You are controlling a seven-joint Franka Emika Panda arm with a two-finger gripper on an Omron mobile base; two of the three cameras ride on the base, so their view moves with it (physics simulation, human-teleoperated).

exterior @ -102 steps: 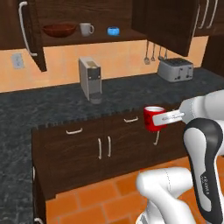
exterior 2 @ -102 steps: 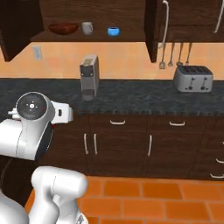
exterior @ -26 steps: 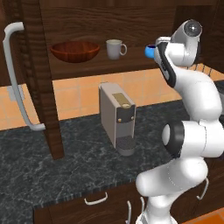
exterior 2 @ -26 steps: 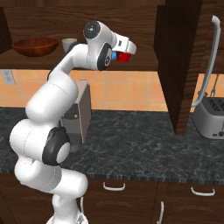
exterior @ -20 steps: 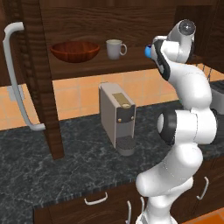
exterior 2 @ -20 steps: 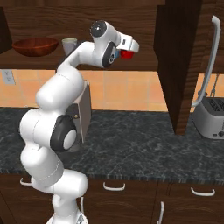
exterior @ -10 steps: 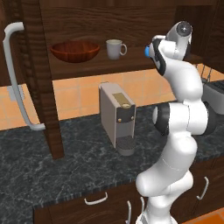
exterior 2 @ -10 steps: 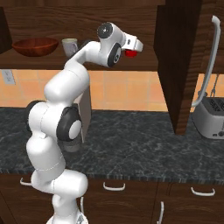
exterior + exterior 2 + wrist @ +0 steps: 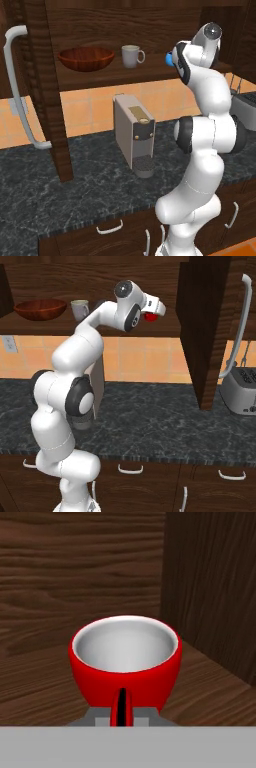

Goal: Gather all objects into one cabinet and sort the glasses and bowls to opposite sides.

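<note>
Over the last second our arm has barely moved, and the red cup [image 9: 125, 662] is still held deep at the right end of the plank shelf [image 9: 115, 77], close to the side wall. We judge the cup is at, or nearly at, its drop-off spot. Our gripper [image 9: 150, 315] is closed on the cup: in the hand view the grey fingertips hold its handle. Whether the cup's base already touches the wood we cannot tell.

On the same shelf the reddish-brown wooden bowl [image 9: 86, 58] stands at the far left, the off-white mug [image 9: 131, 55] just right of it, and the small blue bowl [image 9: 170, 59] peeks out beside our wrist. Every visible vessel looks empty; the cup's pale inside holds nothing. With the cup landing right of the blue bowl, glasses and bowls are interleaved, so sorting is not yet done.
</note>
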